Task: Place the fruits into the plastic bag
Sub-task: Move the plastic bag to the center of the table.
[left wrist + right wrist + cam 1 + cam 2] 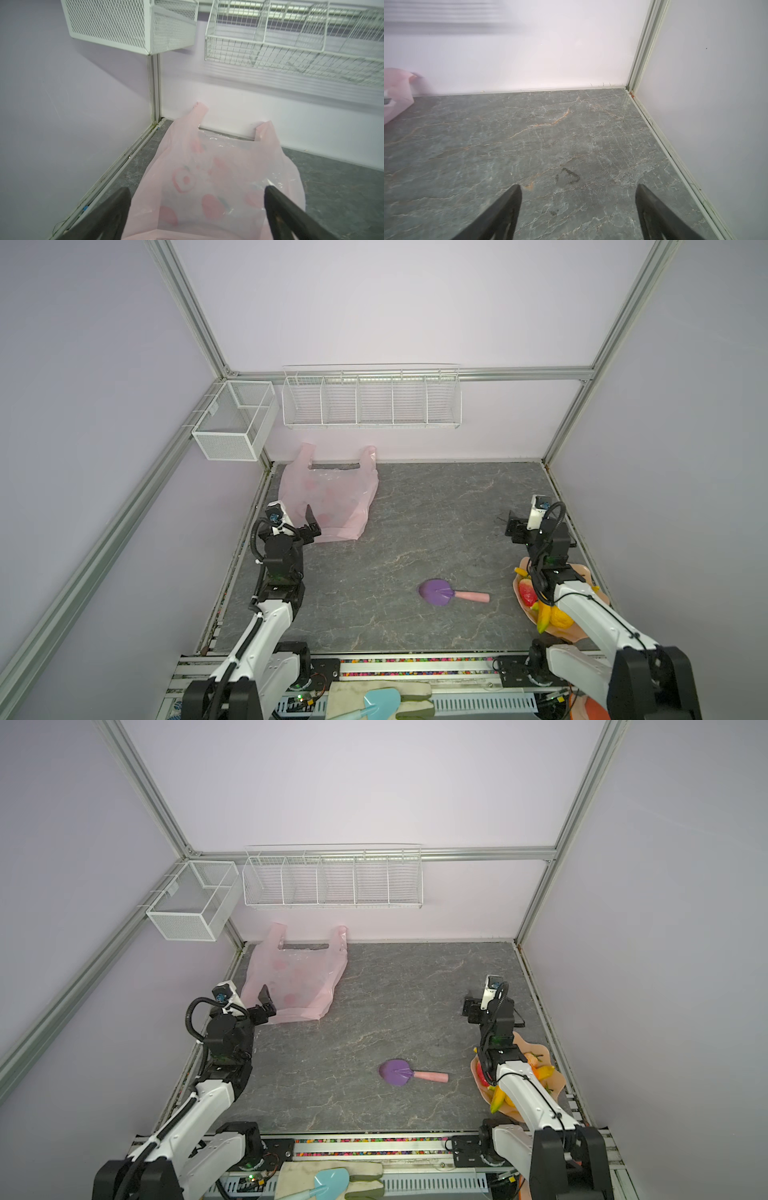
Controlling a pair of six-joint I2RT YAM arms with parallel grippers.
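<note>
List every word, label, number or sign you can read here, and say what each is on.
No text here is legible.
plastic bag: only pink-red printed pictures, no readable letters.
mesh basket: the small tag on its rim is too small to read.
table: the dark scribble is not readable as any character.

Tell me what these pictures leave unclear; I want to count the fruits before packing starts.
- Fruits on the plate: the right arm covers part of the pile in both top views; no count possible.
- Plastic bag: mouth open or flat, too faint in any view.
- Bag's near corner: behind the left gripper in both top views.
- Blue scoop: cut off by the lower edge of both top views.
</note>
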